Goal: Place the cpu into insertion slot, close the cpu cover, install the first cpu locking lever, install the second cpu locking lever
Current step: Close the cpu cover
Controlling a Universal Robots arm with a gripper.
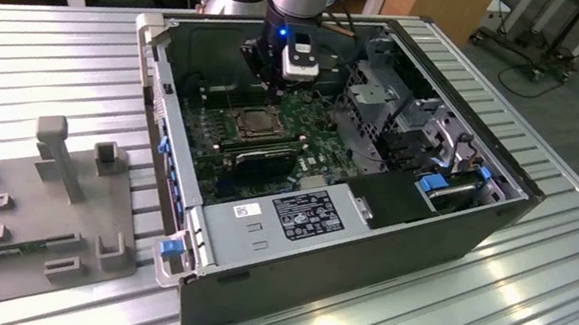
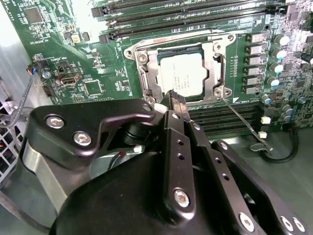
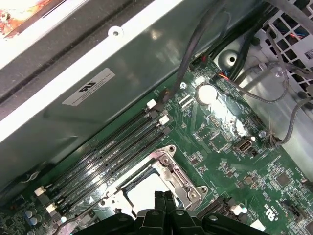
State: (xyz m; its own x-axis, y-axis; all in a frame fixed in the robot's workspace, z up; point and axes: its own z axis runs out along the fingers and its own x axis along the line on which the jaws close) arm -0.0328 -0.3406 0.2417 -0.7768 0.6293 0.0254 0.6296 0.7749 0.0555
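Note:
Inside the open computer case the green motherboard carries the insertion slot. The cpu, silvery on top, lies in the slot. The cpu cover, a metal frame, lies flat around it; its frame edge also shows in the first wrist view. One thin locking lever juts out from a corner of the socket, slanting over the memory slots. My gripper hovers just above the socket's edge, shut and holding nothing.
Long black memory slots flank the socket. The case's metal wall rises beside them. Loose cables and a drive cage crowd the far side. A grey fixture plate rests on the slatted table.

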